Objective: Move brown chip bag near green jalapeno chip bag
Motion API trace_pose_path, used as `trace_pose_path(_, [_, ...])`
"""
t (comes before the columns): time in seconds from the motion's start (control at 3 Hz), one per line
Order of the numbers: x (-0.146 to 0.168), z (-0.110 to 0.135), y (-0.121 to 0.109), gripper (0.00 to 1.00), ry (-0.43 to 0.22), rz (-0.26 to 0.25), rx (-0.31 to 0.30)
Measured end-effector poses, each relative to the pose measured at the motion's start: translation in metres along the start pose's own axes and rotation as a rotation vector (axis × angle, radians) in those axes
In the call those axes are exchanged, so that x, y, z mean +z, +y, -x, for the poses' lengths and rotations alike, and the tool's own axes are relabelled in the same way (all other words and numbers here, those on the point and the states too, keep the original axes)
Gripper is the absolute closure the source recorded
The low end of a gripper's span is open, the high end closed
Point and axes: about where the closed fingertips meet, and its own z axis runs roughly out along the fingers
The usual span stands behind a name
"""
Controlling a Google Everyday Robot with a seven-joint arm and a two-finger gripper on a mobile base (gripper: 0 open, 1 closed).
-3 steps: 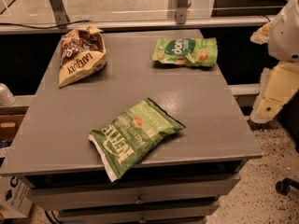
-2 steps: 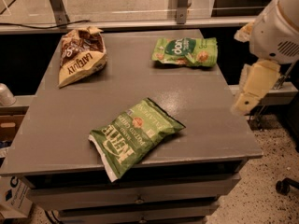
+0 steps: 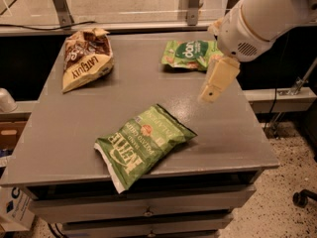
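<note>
On table (image 3: 74,133) far-left corner: brown chip bag (image 3: 85,63); tool (image 3: 209,95) well apart, right side, state untellable.

The brown chip bag (image 3: 85,63) is dark brown with pale streaks on its upper half and cream-yellow below, with dark "LATE JULY" lettering. The green jalapeno chip bag (image 3: 143,145) is mid-green with big white "KETTLE" letters, a darker green band at 1 end and a small red emblem. A 3rd bag (image 3: 190,55) is bright lime-green with a round dark-green logo lettered in white. The table (image 3: 89,128) is plain matte grey. The gripper (image 3: 212,90), above the table's right side near the lime bag, is pale cream-beige; the arm (image 3: 267,14) behind it is white with a thin tan seam. The floor (image 3: 292,182) is beige, flecked dark.
</note>
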Motion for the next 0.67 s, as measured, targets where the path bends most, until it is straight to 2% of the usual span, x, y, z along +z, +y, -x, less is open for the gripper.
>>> trace_pose_path(0.67, [0.053,0.092,0.0,0.0,-0.123,0.013,-0.065])
